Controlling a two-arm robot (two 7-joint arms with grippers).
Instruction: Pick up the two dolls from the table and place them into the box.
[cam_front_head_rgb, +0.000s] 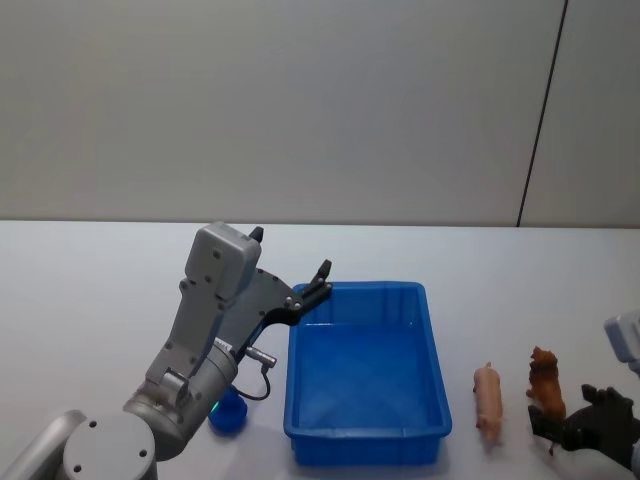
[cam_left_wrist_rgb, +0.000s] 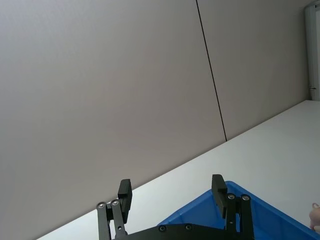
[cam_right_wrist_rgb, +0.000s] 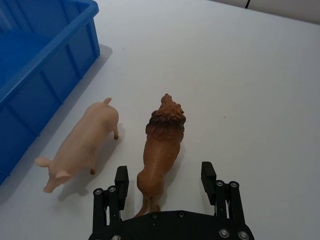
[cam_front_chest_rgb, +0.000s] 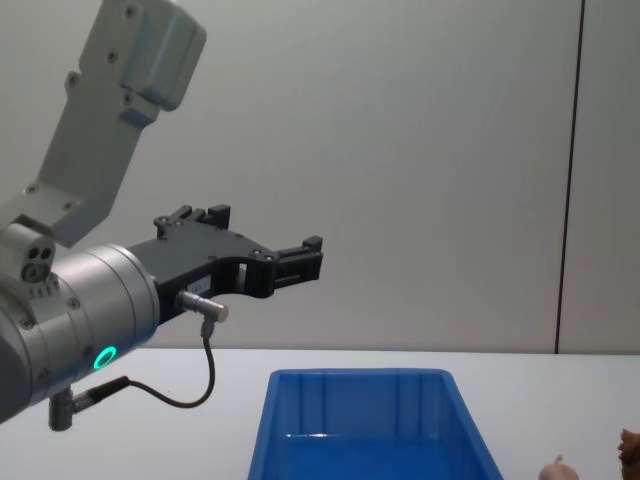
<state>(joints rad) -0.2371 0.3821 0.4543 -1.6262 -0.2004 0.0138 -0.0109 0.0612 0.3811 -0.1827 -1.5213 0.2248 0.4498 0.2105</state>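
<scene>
Head view: white table (cam_front_head_rgb: 90, 290) with the blue box (cam_front_head_rgb: 365, 435) near the middle. Right of the box, out on the table, lie the pink pig doll (cam_front_head_rgb: 489, 400) and the brown lion doll (cam_front_head_rgb: 546, 388), side by side, with the pig nearer the box. The right pincer (cam_front_head_rgb: 570, 408) sits low at the bottom right corner, just behind the lion. The left pincer (cam_front_head_rgb: 292, 252) is held up off the table by the box's far left corner. A small rounded blue thing (cam_front_head_rgb: 228, 412) lies left of the box, partly under the left arm.

Left wrist view: left pincer's fingers are wide apart with nothing between them. There is grey wall behind, a corner of the box below, and a sliver of pink at the edge.

Right wrist view: closest look at the dolls. The right pincer's fingers are spread, and the lion's hindquarters and tail lie in the gap. Cannot tell if either finger touches it. The lion's head points away from the pincer. The pig lies alongside it, between lion and box, touching neither.

Chest view: from the side the left pincer hangs high above the table, over the box's left end, with a green light ring and a cable on the arm. The two dolls barely peek in at the bottom right edge.
</scene>
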